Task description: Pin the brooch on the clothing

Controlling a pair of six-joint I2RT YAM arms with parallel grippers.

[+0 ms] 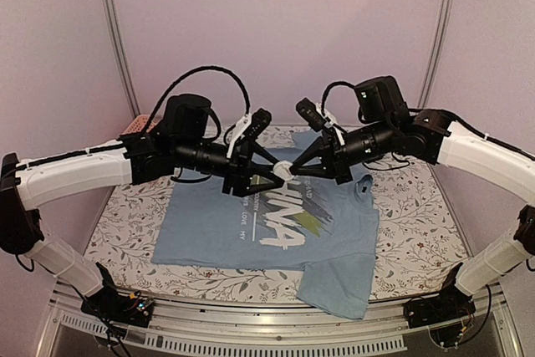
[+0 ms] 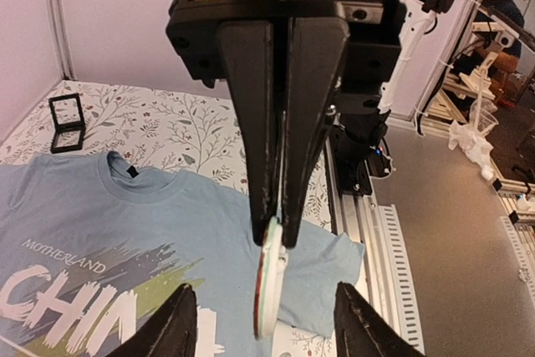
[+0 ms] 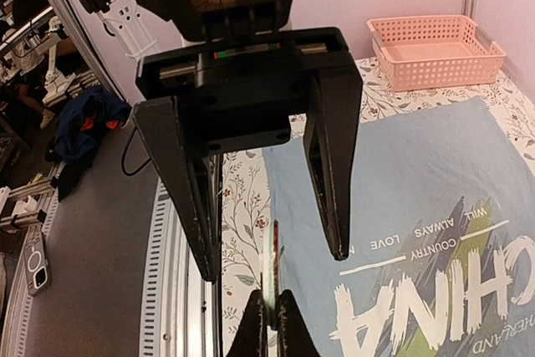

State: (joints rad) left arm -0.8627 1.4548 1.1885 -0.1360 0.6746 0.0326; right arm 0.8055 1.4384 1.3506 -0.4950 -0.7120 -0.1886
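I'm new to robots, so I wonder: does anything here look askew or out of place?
Only the T-shirt: it lies turned sideways, one sleeve reaching the near edge of the table. The brooch is pinched in the shut right gripper, not dropped.

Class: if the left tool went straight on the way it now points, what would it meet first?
Most likely the brooch, pinched edge-on in the shut right tool facing the open left tool; the depth between them is unclear.

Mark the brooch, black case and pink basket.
brooch (image 2: pixel 269 283), left wrist view, its edge-on rim.
black case (image 2: pixel 66 125), left wrist view, join of its halves.
pink basket (image 3: pixel 439 73), right wrist view, front wall.
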